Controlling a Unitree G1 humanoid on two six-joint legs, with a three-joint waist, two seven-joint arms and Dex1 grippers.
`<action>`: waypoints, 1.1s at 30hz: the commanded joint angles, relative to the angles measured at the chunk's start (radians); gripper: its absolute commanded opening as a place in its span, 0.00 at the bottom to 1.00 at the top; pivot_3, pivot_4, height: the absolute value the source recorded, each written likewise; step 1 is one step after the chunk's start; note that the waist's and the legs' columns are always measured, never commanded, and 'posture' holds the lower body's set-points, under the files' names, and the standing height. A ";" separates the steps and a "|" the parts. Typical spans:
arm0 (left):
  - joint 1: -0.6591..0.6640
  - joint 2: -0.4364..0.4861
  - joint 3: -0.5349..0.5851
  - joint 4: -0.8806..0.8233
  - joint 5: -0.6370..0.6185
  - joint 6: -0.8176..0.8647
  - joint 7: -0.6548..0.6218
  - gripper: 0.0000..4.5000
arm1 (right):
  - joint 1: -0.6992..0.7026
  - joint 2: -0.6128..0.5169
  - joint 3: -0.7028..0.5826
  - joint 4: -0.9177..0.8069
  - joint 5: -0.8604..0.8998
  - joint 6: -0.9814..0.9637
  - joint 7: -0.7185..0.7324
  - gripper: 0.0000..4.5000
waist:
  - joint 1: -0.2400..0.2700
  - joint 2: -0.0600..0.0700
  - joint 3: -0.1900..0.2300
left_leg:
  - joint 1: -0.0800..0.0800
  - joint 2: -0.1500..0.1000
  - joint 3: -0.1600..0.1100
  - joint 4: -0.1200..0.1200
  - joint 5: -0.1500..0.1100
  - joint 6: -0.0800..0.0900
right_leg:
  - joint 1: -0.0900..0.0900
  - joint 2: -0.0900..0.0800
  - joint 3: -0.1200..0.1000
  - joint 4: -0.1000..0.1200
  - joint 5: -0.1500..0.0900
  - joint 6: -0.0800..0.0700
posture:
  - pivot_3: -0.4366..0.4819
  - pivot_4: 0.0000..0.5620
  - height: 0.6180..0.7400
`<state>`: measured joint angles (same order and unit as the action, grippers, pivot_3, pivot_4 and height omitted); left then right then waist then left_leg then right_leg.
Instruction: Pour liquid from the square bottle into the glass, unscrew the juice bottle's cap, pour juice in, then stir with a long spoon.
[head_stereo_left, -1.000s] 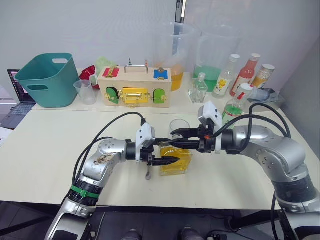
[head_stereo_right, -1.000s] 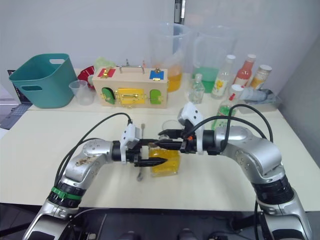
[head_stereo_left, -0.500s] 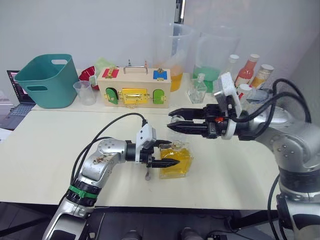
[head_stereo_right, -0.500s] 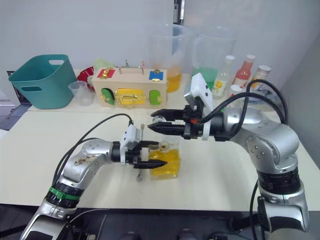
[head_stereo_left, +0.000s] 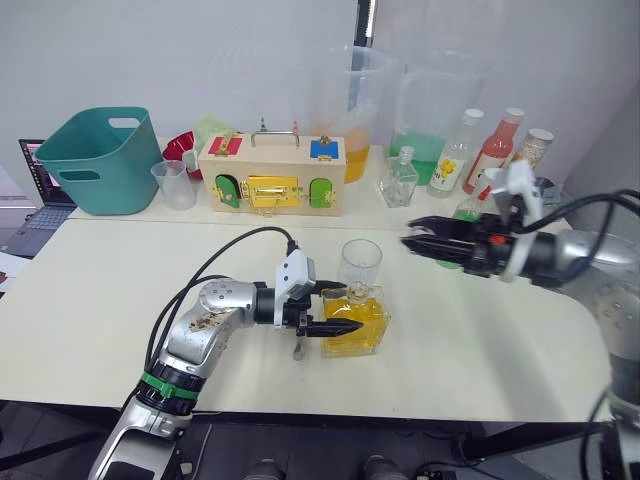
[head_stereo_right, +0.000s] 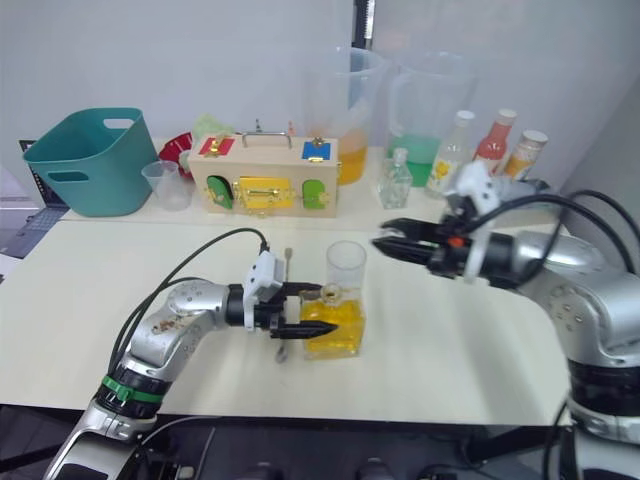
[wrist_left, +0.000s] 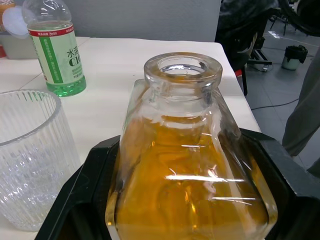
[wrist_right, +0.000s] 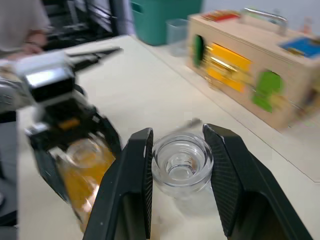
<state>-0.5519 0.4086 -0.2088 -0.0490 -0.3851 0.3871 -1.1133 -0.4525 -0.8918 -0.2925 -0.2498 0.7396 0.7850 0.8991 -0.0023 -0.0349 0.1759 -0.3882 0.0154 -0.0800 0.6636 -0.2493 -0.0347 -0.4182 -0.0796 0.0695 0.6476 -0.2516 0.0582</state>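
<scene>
square clear glass bottle (head_stereo_left: 355, 323) of bright yellow liquid (wrist_left: 190, 200) stands upright on the pale surface (head_stereo_left: 120, 290), neck open with no stopper in it, body clamped between the two black fingers of the left pincer (head_stereo_left: 340, 314). the clear tumbler (head_stereo_left: 359, 265), ribbed in the left wrist view, stands empty just behind the bottle, close to it; contact cannot be told. a thin silver long spoon (head_stereo_right: 284, 300) lies on the surface under the left wrist, mostly hidden. change over the last second: the right pincer (head_stereo_left: 412, 243), which was low over the bottle's neck beside the left one, has risen and swung out to the robot's right; it now hangs in the air holding the glass stopper between its fingers, well clear of bottle and tumbler. the stopper is visible in the right wrist view. the slim juice bottle (head_stereo_left: 470, 208) with green-and-white label, pale green liquid and white cap sits behind the right arm, near the back edge, partly hidden. judgement: the neck is open and the right arm is out of the way, so the pour of yellow liquid is the step in hand, not yet begun since the tumbler is dry. next move calls for lifting and tilting the bottle over the tumbler's rim; risk is knocking the tumbler, given how close it stands.
</scene>
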 joint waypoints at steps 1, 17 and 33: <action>-0.004 -0.004 -0.006 -0.005 0.010 0.016 0.027 0.62 | 0.124 -0.064 -0.120 0.078 -0.102 -0.098 0.010 0.24 | 0.002 0.000 0.000 | 0.001 0.000 0.000 0.000 0.000 0.000 | 0.001 0.000 0.000 0.000 0.000 0.000 | 0.48 0.27 1.00; 0.009 -0.004 -0.017 -0.047 0.011 0.018 0.038 0.62 | 0.112 0.155 -0.158 0.568 -0.340 -0.399 -0.305 0.24 | -0.016 0.008 -0.001 | 0.012 0.000 0.001 0.001 0.000 0.000 | 0.014 0.000 0.001 -0.004 0.000 0.001 | 0.48 0.27 1.00; 0.020 -0.001 -0.014 -0.065 0.013 0.016 0.059 0.62 | 0.124 0.230 -0.142 0.680 -0.372 -0.501 -0.352 0.35 | -0.016 0.010 -0.001 | 0.011 0.000 0.001 0.000 0.000 0.000 | 0.014 0.000 0.002 -0.006 0.000 0.001 | 0.48 0.27 1.00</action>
<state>-0.5349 0.4060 -0.2179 -0.0796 -0.3707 0.3991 -1.0600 -0.3333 -0.6592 -0.4067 0.4509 0.3591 0.3090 0.5528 -0.0187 -0.0250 0.1748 -0.3773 0.0155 -0.0790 0.6641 -0.2493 -0.0346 -0.4045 -0.0792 0.0710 0.6417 -0.2517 0.0589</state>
